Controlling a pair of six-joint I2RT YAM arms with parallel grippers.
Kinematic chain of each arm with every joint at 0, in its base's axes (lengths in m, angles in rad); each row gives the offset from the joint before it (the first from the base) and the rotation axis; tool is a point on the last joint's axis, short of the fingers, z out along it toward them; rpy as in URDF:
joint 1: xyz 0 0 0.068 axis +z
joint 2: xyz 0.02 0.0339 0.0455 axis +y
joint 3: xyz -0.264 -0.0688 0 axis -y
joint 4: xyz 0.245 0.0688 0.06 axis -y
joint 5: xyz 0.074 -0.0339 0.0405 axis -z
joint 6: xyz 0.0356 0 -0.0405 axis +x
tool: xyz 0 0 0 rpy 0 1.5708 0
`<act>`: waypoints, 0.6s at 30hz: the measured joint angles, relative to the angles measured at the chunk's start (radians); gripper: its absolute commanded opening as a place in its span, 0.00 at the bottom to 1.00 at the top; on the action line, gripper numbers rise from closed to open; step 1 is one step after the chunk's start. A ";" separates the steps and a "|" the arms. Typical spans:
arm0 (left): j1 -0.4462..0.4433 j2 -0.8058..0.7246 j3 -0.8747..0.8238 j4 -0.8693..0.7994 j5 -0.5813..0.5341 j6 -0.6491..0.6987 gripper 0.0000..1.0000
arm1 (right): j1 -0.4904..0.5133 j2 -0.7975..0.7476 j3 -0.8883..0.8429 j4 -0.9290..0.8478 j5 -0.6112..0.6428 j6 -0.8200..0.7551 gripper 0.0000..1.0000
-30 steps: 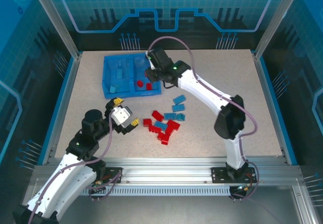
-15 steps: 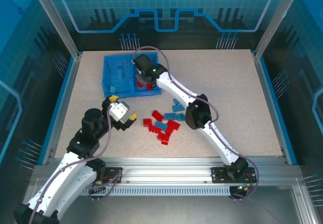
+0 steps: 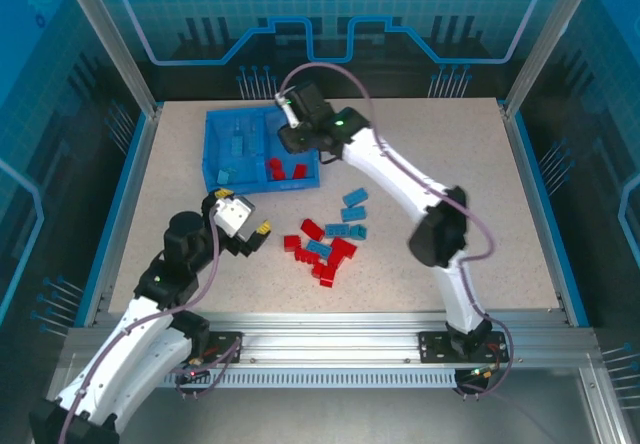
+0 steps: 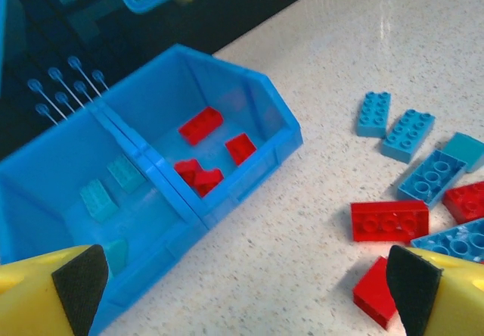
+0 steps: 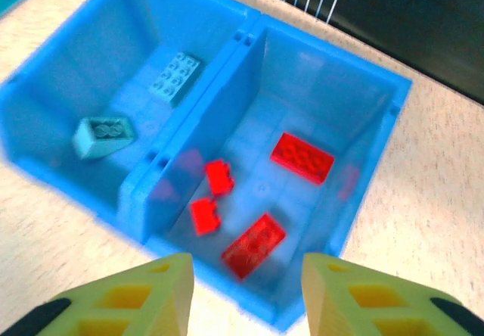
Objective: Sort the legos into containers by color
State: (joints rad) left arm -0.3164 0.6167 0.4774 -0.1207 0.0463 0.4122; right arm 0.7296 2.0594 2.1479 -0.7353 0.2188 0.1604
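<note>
Edged slightly up-table, my left gripper (image 4: 246,284) hangs wide apart, empty; the tray (image 4: 253,177) holds light blue legos (image 5: 175,77) left, red legos (image 5: 302,157) right. My right gripper (image 5: 249,294), lifted off the red side, stands parted, empty; loose legos (image 3: 328,242) lie further right.

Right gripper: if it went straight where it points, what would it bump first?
Probably the red brick nearest the right gripper, in the right half of the tray; depth is unclear.

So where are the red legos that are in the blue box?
In the overhead view the blue tray sits toward the far left of the table; the red legos lie in its right-hand compartment, light blue ones in the left.
</note>
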 measured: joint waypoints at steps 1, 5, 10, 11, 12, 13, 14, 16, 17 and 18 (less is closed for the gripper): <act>0.001 0.029 0.028 -0.022 0.006 -0.031 0.99 | -0.007 -0.086 -0.097 0.023 -0.026 0.009 0.52; -0.007 0.195 0.216 -0.090 0.030 -0.208 0.98 | -0.092 -0.449 -0.500 0.135 -0.136 0.060 0.66; -0.116 0.424 0.450 -0.111 0.023 -0.432 0.93 | -0.263 -0.766 -0.874 0.195 -0.203 0.122 0.81; -0.151 0.488 0.503 -0.123 0.017 -0.466 0.93 | -0.289 -0.815 -0.929 0.194 -0.215 0.136 0.85; -0.185 0.559 0.561 -0.141 0.012 -0.496 0.93 | -0.316 -0.867 -0.986 0.196 -0.232 0.154 0.91; -0.211 0.620 0.612 -0.162 0.009 -0.518 0.93 | -0.336 -0.910 -1.028 0.196 -0.247 0.166 0.97; -0.240 0.705 0.686 -0.199 0.008 -0.545 0.93 | -0.359 -0.958 -1.070 0.193 -0.263 0.180 1.00; -0.282 0.854 0.822 -0.264 0.002 -0.581 0.93 | -0.396 -1.044 -1.136 0.188 -0.288 0.201 1.00; -0.304 0.945 0.911 -0.312 -0.005 -0.597 0.93 | -0.410 -1.092 -1.167 0.185 -0.299 0.214 1.00; -0.324 1.025 0.992 -0.351 -0.014 -0.605 0.93 | -0.418 -1.133 -1.190 0.179 -0.308 0.225 1.00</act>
State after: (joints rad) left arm -0.6403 1.6421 1.4696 -0.4713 0.0319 -0.1932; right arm 0.3115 0.9268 0.9581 -0.5560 -0.0895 0.3859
